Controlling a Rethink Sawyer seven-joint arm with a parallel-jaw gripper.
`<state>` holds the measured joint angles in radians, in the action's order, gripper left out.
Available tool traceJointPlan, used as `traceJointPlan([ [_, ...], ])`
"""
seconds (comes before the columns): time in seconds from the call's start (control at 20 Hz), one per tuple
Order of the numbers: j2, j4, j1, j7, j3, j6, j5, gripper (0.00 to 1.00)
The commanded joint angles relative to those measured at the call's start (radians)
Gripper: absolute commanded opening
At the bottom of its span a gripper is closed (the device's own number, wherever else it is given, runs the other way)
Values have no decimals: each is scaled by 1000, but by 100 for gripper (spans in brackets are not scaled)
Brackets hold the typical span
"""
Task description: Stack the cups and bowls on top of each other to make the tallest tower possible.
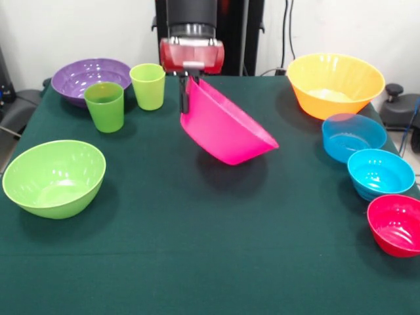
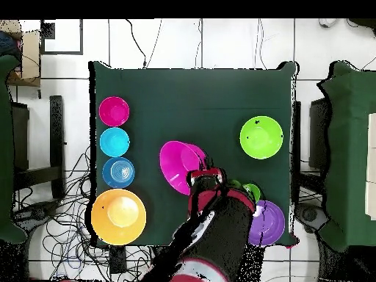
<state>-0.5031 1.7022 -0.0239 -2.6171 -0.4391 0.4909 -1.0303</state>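
Observation:
My gripper [image 1: 186,98] is shut on the rim of the large pink bowl [image 1: 226,130] and holds it tilted above the middle of the table; in the overhead view the gripper [image 2: 202,176] is at the bowl's [image 2: 178,166] edge. The green cup [image 1: 105,106] and the lime-green cup [image 1: 148,85] stand upright at the far left beside the purple bowl [image 1: 90,76]. The lime-green bowl [image 1: 56,176] sits at the left. The orange bowl [image 1: 335,82], blue bowl [image 1: 353,136], turquoise bowl [image 1: 380,172] and small red bowl [image 1: 397,224] line the right side. The red cup is out of view.
The table has a dark green cloth [image 1: 197,249]. In the overhead view the arm [image 2: 209,228] covers part of the near edge and the cups. Other tables stand at both sides of the table.

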Motion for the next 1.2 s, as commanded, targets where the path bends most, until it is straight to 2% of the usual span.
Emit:
traceJointPlan([
  [0.05, -184, 38, -71, 4, -52, -128, 6, 0],
  [0.25, -207, 40, -112, 95, -139, -40, 103, 0],
  [0.45, -115, 76, -185, 311, -286, 142, 377, 0],
  [0.55, -75, 91, -218, 391, -353, 219, 481, 0],
  [0.7, -25, 111, -242, 468, -437, 326, 599, 0],
  [0.85, 51, 118, -252, 503, -479, 411, 690, 0],
  [1.05, 130, 131, -259, 508, -508, 494, 774, 0],
  [1.2, 195, 164, -267, 531, -526, 581, 870, 0],
])
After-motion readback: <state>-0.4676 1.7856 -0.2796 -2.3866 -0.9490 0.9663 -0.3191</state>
